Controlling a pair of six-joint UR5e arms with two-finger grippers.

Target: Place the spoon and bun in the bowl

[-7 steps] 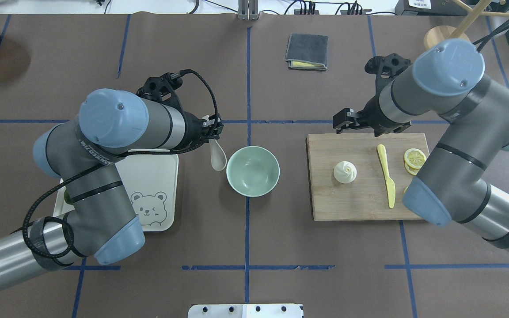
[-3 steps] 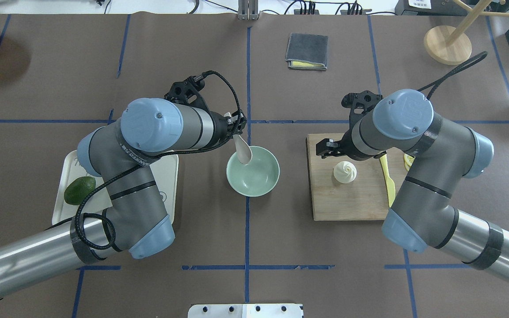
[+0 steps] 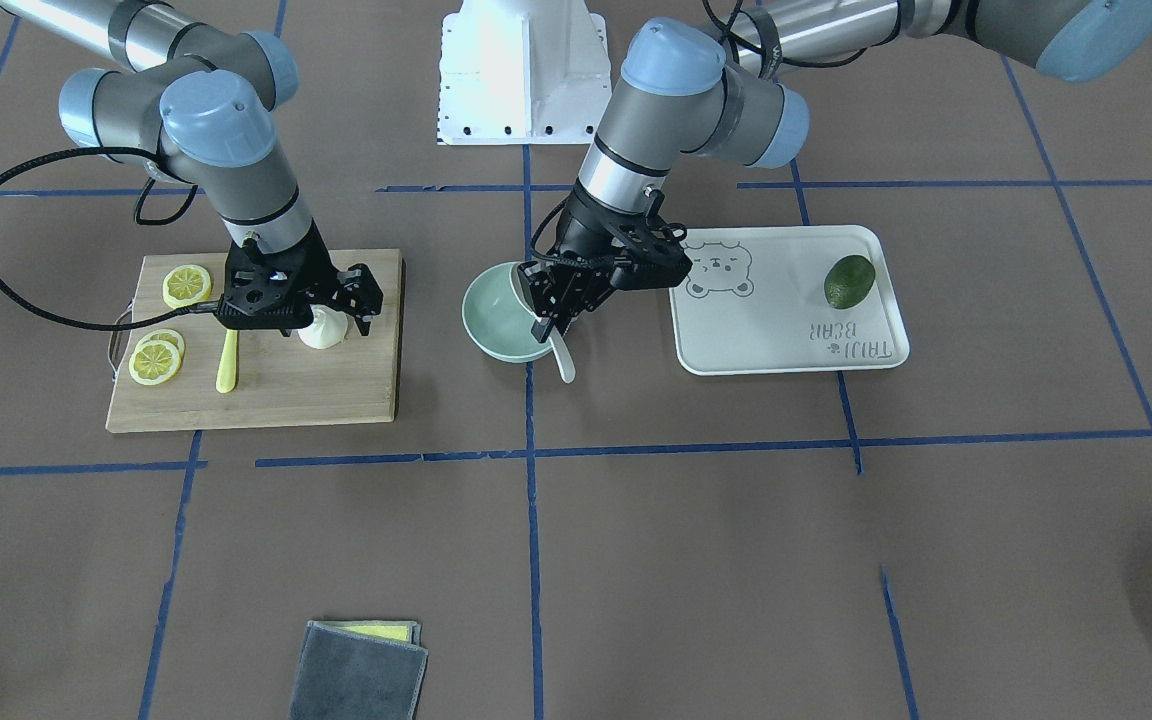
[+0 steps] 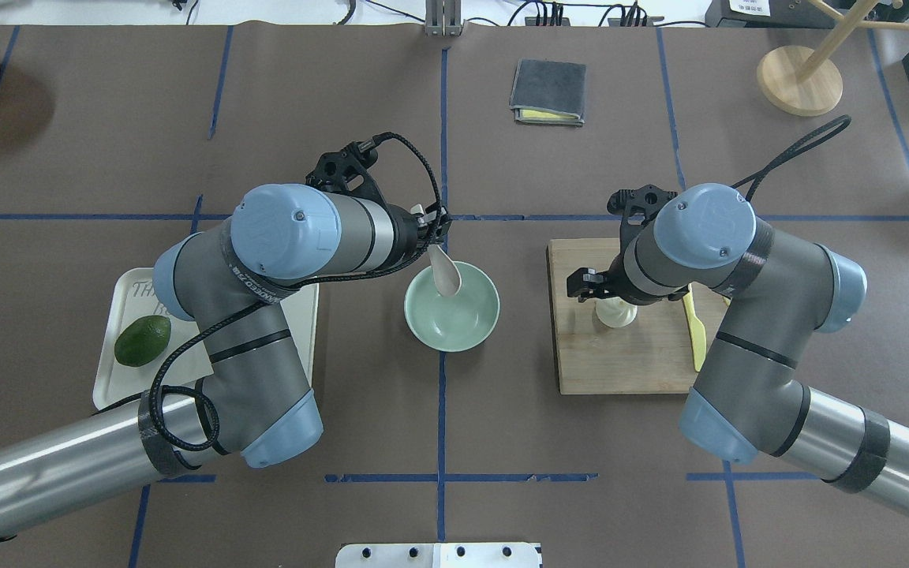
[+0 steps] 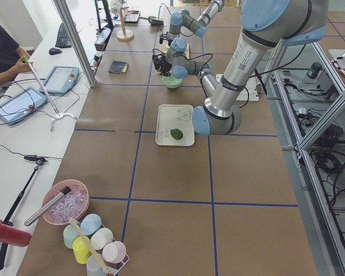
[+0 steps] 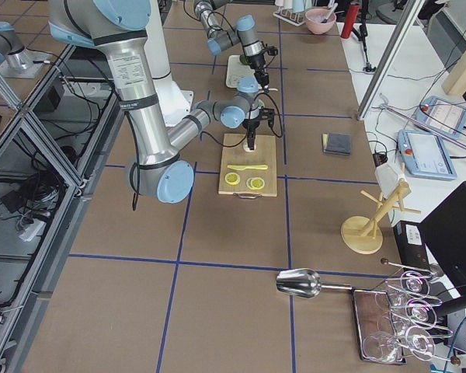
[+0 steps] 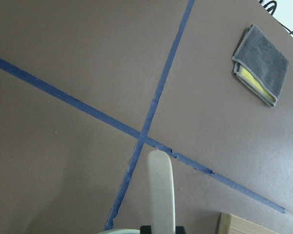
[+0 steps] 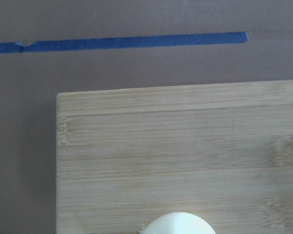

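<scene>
The mint-green bowl (image 4: 462,325) (image 3: 491,318) stands at the table's middle. My left gripper (image 4: 428,226) (image 3: 558,305) is shut on the pale spoon (image 4: 446,275) (image 3: 563,362), which hangs scoop-down over the bowl's far side. The spoon also shows in the left wrist view (image 7: 159,187). The white pleated bun (image 4: 617,315) (image 3: 325,331) sits on the wooden cutting board (image 4: 620,363). My right gripper (image 4: 600,290) (image 3: 324,312) is open, low over the bun, jaws on either side of it. The bun's top shows in the right wrist view (image 8: 178,225).
A yellow knife (image 4: 696,335) and lemon slices (image 3: 158,360) lie on the board. The white bear tray (image 3: 786,335) holds an avocado (image 4: 142,341). A grey cloth (image 4: 548,91) lies at the far middle, a wooden stand (image 4: 799,79) far right.
My left arm has carried the spoon right, from beside the bowl to over it. My right arm has come down from the board's far edge onto the bun.
</scene>
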